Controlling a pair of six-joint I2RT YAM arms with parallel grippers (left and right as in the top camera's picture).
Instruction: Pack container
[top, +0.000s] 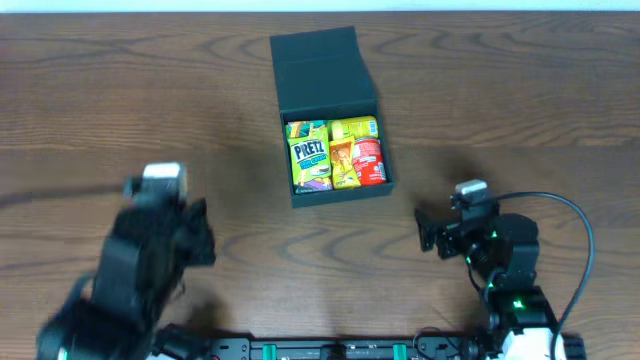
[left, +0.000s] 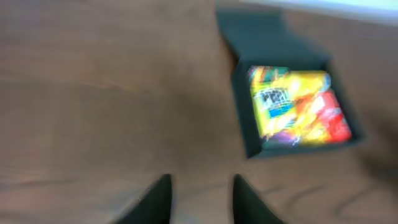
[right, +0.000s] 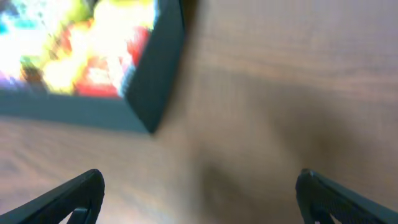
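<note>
The box (top: 342, 193) sits in the middle of the table (top: 520, 100), toward the far side, with its lid flipped back. Inside, side by side, are a Pretz box (top: 309, 155), a yellow pack, a red pack and a few others. The left gripper (left: 200, 186) is partly open and holds nothing. The right gripper (right: 199, 186) is wide open and holds nothing.

The container (top: 322, 68) is matte dark teal-black, lid and walls alike. Inside are about six bright packs, among them a yellow-green Pretz box (top: 309, 155) with dark lettering and a blue band, a yellow-and-orange pack (top: 344, 152), and a red pack (top: 369, 160). The desk (top: 520, 110) is brown with darker wavy grain. The left tool (left: 199, 190) and right tool (right: 199, 183) are black.
</note>
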